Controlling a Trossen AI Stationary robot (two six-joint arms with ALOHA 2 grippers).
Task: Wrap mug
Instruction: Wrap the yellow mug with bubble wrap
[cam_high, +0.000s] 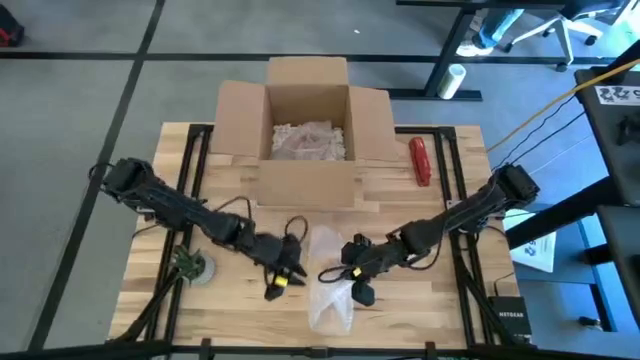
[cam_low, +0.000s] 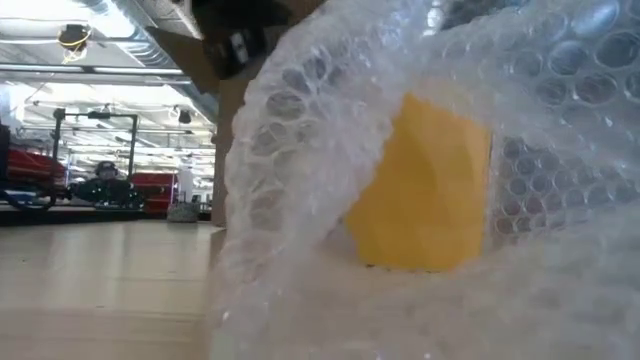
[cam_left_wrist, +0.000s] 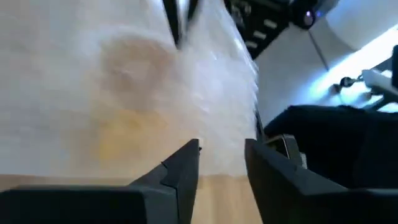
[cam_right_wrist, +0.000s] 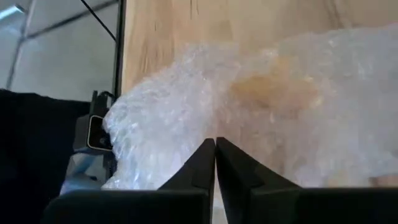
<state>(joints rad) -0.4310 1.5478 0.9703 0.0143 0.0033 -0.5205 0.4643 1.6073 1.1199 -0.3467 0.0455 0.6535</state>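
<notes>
Mug (cam_low: 425, 190), yellow, under bubble wrap (cam_high: 330, 285), before cardboard box (cam_high: 308, 130)

High view: even, moderately bright overhead light, soft weak shadows under arms on table (cam_high: 420, 300); cool blue glare at right edge by floor. Low view: bubble wrap (cam_low: 400, 150) v. close to lens, soft and blurred, specular glints on bubbles; yellow mug (cam_low: 425, 185) seen through it, hazy; ceiling strip lights blown out in bkgd. Left wrist view: heavy motion blur, wrap a white smear, blue-white glare at one corner. Right wrist view: sharper, wrap bright, near-overexposed; fingers in dark silhouette.
</notes>
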